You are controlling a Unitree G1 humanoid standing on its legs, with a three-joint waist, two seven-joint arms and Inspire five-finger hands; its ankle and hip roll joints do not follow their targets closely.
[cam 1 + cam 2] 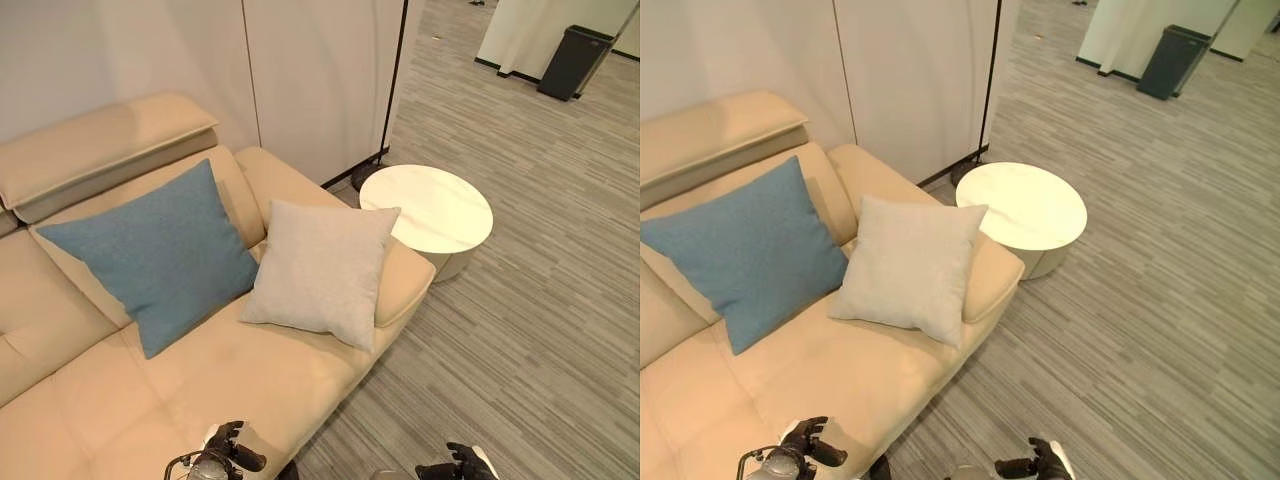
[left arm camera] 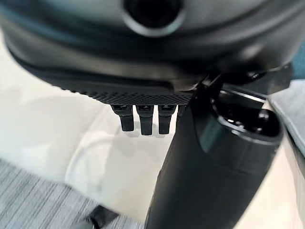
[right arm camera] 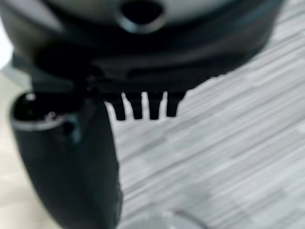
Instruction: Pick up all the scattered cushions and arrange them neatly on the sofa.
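Two cushions sit on the sofa (image 1: 290,380). The blue cushion (image 1: 155,255) leans against the backrest, tilted with one corner up. The grey cushion (image 1: 322,270) leans on the armrest at the sofa's end, just beside the blue one, their near corners touching or nearly so. Past the armrest stands a round white side table (image 1: 430,210) on the striped carpet (image 1: 540,300), close to the sofa's end. A dark bin (image 1: 574,62) stands far off by a wall, and pale panels (image 1: 320,80) rise behind the sofa.

In the eye views both hands appear low at the frame's bottom edge: the left hand (image 1: 232,447) over the sofa seat's front edge, the right hand (image 1: 462,462) over the carpet. Neither holds anything.

The left wrist view adds what the eye views hide: the left hand's fingers (image 2: 143,119) hang straight and apart over cream sofa leather, with a strip of carpet beside it and a sliver of blue cushion at the edge. The right wrist view shows the right hand's fingers (image 3: 143,107) straight and spread above bare carpet, thumb (image 3: 66,157) standing free.
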